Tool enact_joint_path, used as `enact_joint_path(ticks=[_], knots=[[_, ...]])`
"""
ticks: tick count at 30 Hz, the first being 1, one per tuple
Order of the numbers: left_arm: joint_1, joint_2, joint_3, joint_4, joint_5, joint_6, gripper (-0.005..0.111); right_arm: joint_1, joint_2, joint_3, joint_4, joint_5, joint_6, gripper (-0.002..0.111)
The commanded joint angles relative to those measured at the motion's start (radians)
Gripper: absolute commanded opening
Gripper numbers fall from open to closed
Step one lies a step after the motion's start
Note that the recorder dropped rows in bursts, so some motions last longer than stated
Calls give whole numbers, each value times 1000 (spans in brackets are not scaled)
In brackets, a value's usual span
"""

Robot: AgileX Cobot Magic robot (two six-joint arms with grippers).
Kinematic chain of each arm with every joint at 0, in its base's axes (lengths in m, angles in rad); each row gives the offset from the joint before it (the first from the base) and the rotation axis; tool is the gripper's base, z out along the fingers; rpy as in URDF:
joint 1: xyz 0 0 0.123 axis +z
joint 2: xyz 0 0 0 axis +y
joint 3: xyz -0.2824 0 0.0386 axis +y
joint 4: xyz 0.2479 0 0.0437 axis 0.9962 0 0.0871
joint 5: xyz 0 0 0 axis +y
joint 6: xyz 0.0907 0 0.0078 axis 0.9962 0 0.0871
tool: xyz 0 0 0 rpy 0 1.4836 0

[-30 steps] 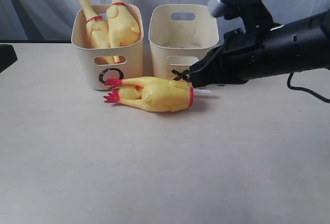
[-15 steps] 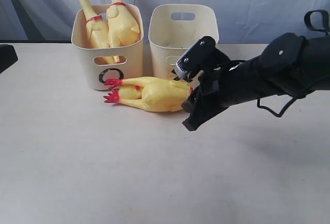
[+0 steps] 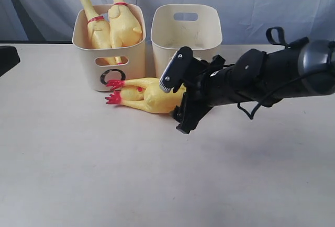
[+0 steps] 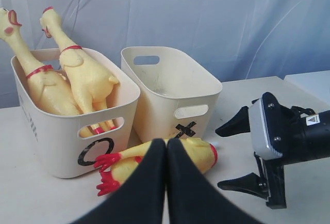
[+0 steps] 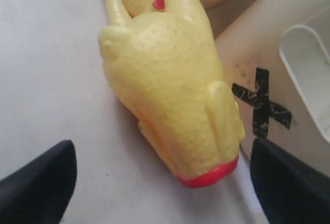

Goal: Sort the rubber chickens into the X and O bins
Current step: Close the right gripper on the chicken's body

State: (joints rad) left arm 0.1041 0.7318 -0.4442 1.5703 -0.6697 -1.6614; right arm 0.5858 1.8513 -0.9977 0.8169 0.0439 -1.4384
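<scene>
Ext. view: two cream bins stood side by side at the back of the worktop, in front of a pale curtain. The O bin was on the L of that view. The X bin was just beside it on the R.

Two rubber chickens stood upright in the O bin, necks and heads sticking up past the rim. One was nearer the bin's outer side, and the other leaned against it. Both had a red neck band.

The third chicken lay on its side on the worktop, just in front of the bins and outside both. Its red feet pointed towards the O mark. Its red-banded end was near the X mark.

R fingers were spread wide and released, w/ nothing held. The R arm reached in from the R of ext. view towards the middle, w/ the fingers low at the lying chicken's red-banded end. In the R wrist view one finger sat either side of that end, and bare worktop showed btwn each finger and the yellow body, so no contact. The X mark showed on the bin wall right behind the chicken.

L fingers were clenched together, tips touching, nothing btwn them. The L wrist view looked over them at both bins, the lying chicken and the opened R fingers. How far the L fingers sat from that chicken: couldn't tell.
</scene>
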Motion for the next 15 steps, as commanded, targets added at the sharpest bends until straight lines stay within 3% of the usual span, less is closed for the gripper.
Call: enact_joint_path(ticks=[1, 15], knots=[[4, -8, 6, -8, -3, -5, 0, 13, 47, -45, -85, -50, -11, 85], [4, -8, 6, -8, -3, -5, 0, 13, 206, -149, -113, -82, -11, 85]])
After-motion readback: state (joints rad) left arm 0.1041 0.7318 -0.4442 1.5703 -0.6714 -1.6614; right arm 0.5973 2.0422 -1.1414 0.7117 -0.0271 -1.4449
